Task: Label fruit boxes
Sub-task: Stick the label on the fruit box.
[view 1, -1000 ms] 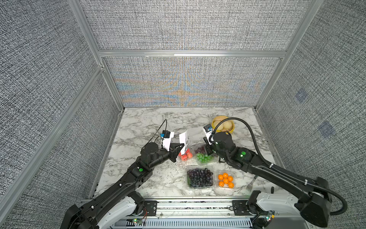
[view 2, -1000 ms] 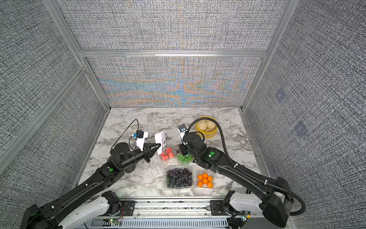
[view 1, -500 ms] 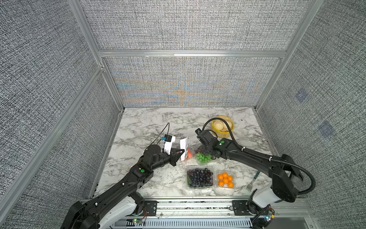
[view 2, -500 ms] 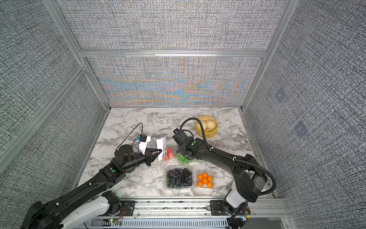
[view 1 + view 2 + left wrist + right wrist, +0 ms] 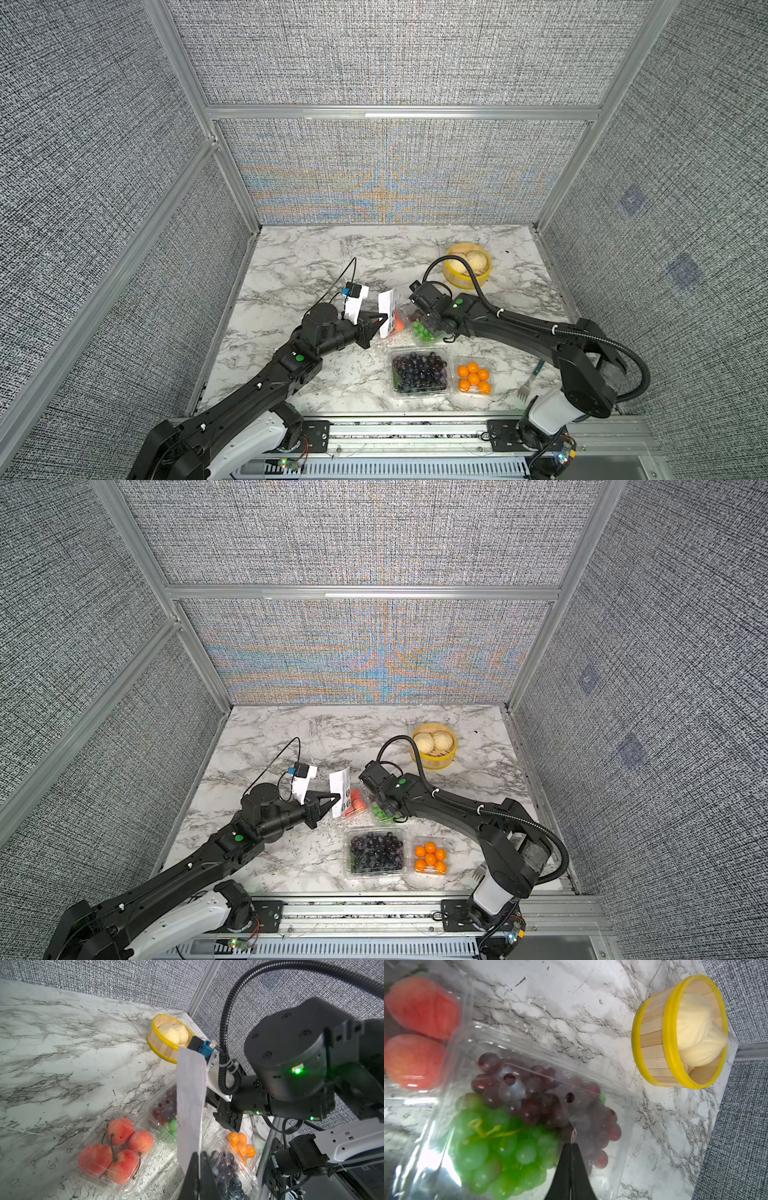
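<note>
Evidently a label is being placed: the right gripper (image 5: 572, 1147), pressed together on what looks like a small label (image 5: 573, 1133), hangs over the mixed-grape box (image 5: 529, 1095) on the marble worktop (image 5: 316, 257). The left gripper (image 5: 199, 1155) pinches the paper sticker sheet (image 5: 190, 1095) upright. Next: press it flat onto the glossy clamshell lid (image 5: 550, 1076).

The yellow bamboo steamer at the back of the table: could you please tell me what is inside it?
Two pale buns sit side by side inside the steamer. They cover most of its floor, so anything lying beneath them cannot be seen.
</note>
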